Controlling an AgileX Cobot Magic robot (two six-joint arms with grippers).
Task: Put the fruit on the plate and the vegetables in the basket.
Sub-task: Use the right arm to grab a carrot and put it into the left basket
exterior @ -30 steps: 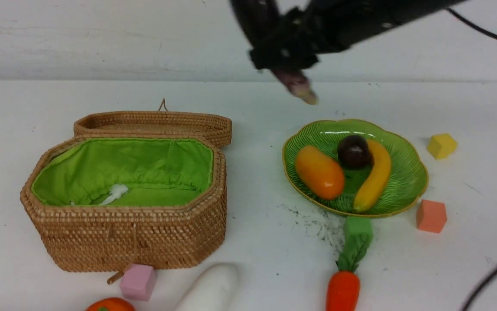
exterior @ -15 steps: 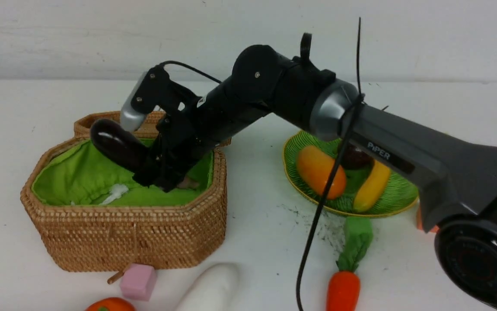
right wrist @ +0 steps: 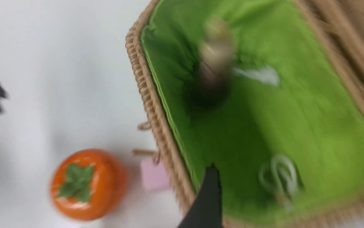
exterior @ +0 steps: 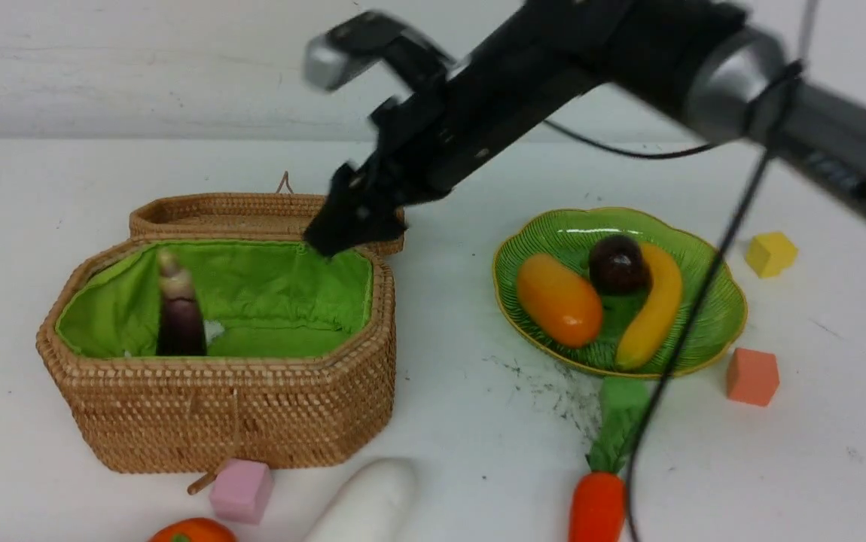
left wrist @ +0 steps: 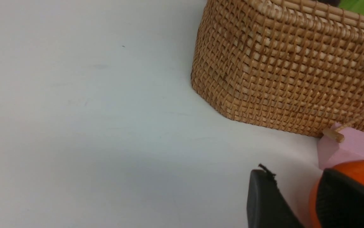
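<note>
Over basket (exterior: 237,414): right pincer (right wrist: 296,196) wide, empty | right wrist view adds persimmon's leaf cap (right wrist: 77,182) | eggplant (right wrist: 212,76) seemingly upright, blurred

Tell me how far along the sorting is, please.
Done: the mango, banana and small dark ball lie on the green plate; the eggplant is in the basket.

In hand: nothing; the right gripper is open and empty.

Left: the carrot, white oblong vegetable and orange-red fruit lie outside both. Roughly halfway, I'd say.
</note>
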